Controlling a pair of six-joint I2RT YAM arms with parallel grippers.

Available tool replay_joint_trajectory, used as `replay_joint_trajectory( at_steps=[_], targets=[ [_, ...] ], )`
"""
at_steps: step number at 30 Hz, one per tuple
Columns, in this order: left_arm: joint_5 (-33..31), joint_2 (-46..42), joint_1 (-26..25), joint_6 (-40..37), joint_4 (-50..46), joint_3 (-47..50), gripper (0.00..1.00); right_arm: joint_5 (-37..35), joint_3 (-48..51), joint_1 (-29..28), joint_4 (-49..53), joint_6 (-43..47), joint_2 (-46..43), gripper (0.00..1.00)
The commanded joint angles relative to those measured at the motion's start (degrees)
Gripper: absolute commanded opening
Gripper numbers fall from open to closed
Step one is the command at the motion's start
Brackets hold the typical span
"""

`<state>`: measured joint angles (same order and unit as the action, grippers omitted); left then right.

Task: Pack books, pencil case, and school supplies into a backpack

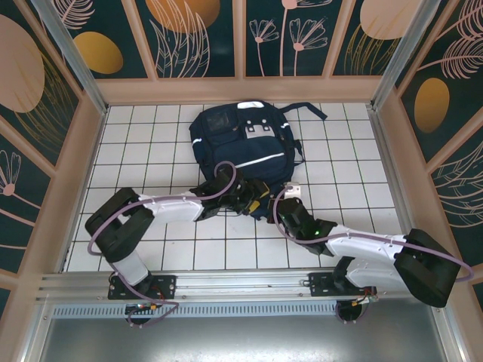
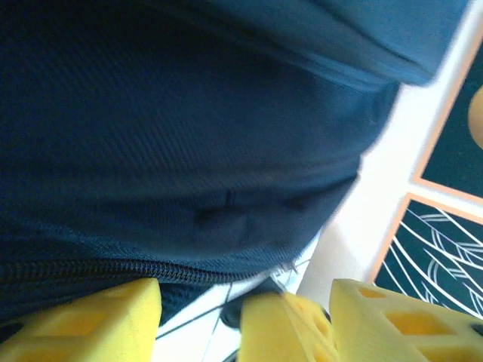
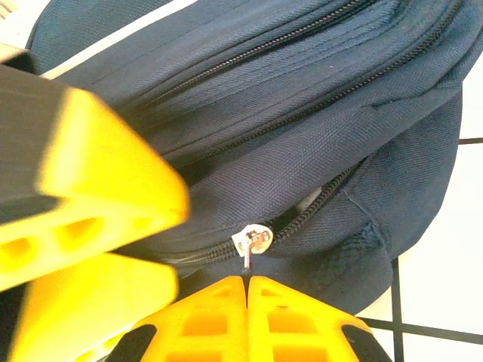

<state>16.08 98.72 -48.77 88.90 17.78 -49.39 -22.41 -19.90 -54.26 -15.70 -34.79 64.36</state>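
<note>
The backpack (image 1: 241,147) is lying flat on the worktop (image 1: 151,158), midway between the left and right edges and nearer the far edge, with one end pointing at the arms. No book, pencil case, calculator or packet is lying anywhere on the open tiles, so the loading stage is judged complete and the contents are presumably sitting inside. What is remaining is the closure.

The right gripper (image 3: 247,280) is working at the bag's near end, its jaws pressed fully together and pinching the tab of the zip pull (image 3: 255,241). Beside the pull the zip track (image 3: 321,197) is gaping slightly, so the compartment is not yet sealed.

The left gripper (image 1: 255,202) is hovering against the same end of the bag with its jaws standing partly apart. The wrist view is close and blurred, but it appears to be gripping nothing, with fabric lying just beyond the fingers.

The worktop is showing white square tiles with dark grout, clean and dry. Patterned panels (image 1: 196,38) in dark teal with peach and orange leaf motifs are enclosing it on three sides, and a metal rail (image 1: 226,283) is running along the near edge, carrying both arm bases.
</note>
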Motion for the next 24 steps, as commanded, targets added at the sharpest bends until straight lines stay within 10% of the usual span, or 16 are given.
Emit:
replay_joint_trajectory(
  at_steps=[1,10,24],
  targets=[
    [-1.12,3.52,0.55,2.15,0.83,-1.15,0.59,0.42,0.61,-1.29,-4.08,0.96,-2.59,0.0],
    [-6.48,0.42,1.58,-1.52,-4.97,-1.04,0.0,-1.41,1.26,-0.92,-2.65,0.42,-3.36,0.0],
    [-13.89,-15.96,4.91,-6.64,-10.81,8.34,0.0,0.33,0.15,8.82,0.5,3.39,-1.84,0.0]
  ],
)
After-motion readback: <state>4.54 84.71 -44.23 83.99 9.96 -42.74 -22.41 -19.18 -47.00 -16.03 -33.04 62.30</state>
